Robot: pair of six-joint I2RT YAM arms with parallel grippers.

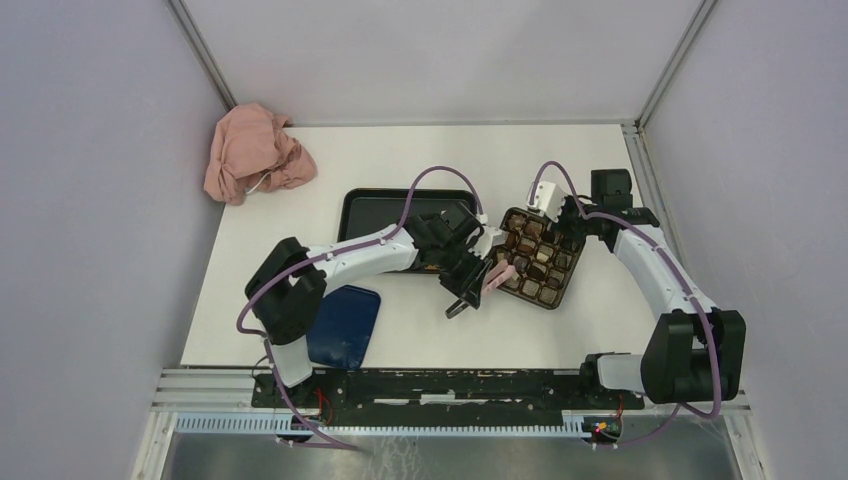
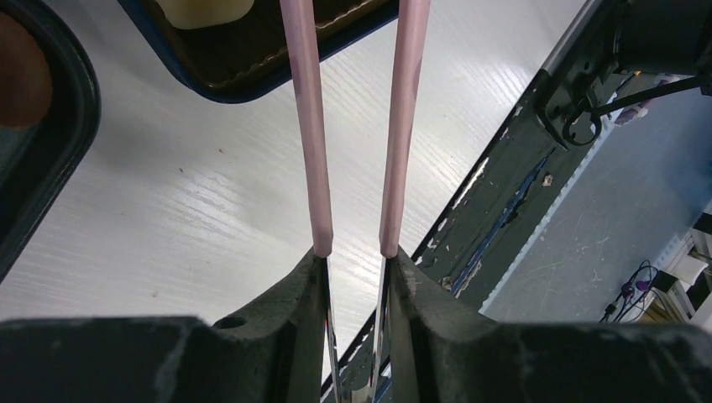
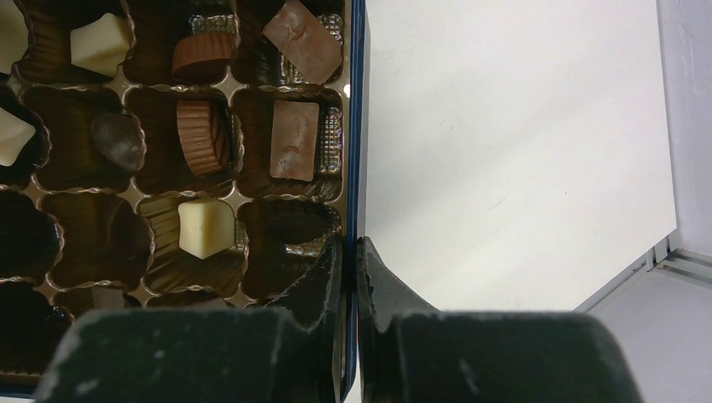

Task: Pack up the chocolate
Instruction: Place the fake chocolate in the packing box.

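While the right tool (image 3: 348, 252) pinches the box (image 3: 357, 126) rim at 1 o'clock, the left tool (image 2: 354, 252) clamps tongs (image 2: 306, 126) at its 9 o'clock edge; chocolate (image 3: 294, 138) inside, open counter (image 1: 600, 330) toward 5 o'clock.

Left wrist view: pink tongs (image 2: 308, 126) run off the top edge, tips unseen; cream chocolate piece (image 2: 206, 8) cropped there too. Right wrist view: box (image 3: 357, 126) cut off left and top. Overhead: chocolates (image 1: 535, 262) too small to sort; probable box lid (image 1: 345, 325) partly under left arm (image 1: 360, 255).
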